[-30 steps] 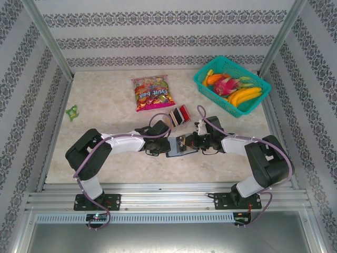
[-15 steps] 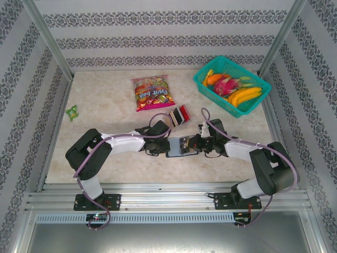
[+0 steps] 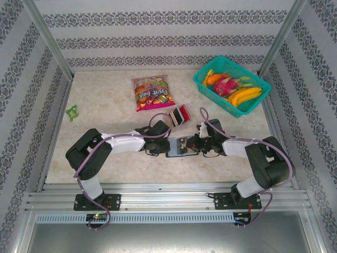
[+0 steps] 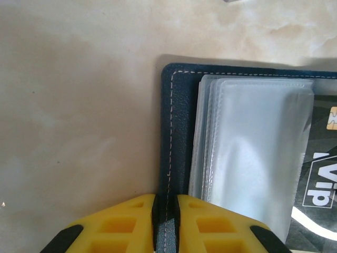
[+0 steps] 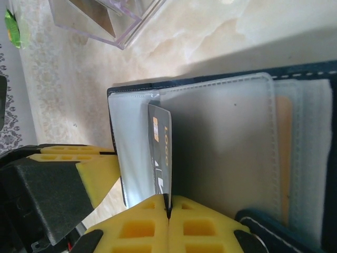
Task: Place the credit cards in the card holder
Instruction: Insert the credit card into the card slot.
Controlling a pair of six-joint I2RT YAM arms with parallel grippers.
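One card holder [image 3: 179, 146] lay open on the worktop [image 3: 105, 116], a hand at each side.
Beyond the card holder stood one basket [image 3: 216, 97] of fruit [image 3: 243, 96], one snack bag [image 3: 152, 93], one clear box [image 3: 173, 119] of cards [image 3: 182, 112]. Left hand [image 4: 166, 204] pinched its cover edge; right hand [image 5: 168, 206] gripped one black card [image 5: 160, 153], partly inside a sleeve [image 5: 221, 137].

The snack bag [image 3: 152, 92], lying far and left of centre, carried large letters that read roughly "Fruit ball"; its smaller print was too small to read. In the left wrist view, the black card [image 4: 318, 182] inside the card holder [image 4: 176, 132] bore "VIP" in white, turned sideways. In the right wrist view, the black card showed "LOGO" in gold, running down its length.
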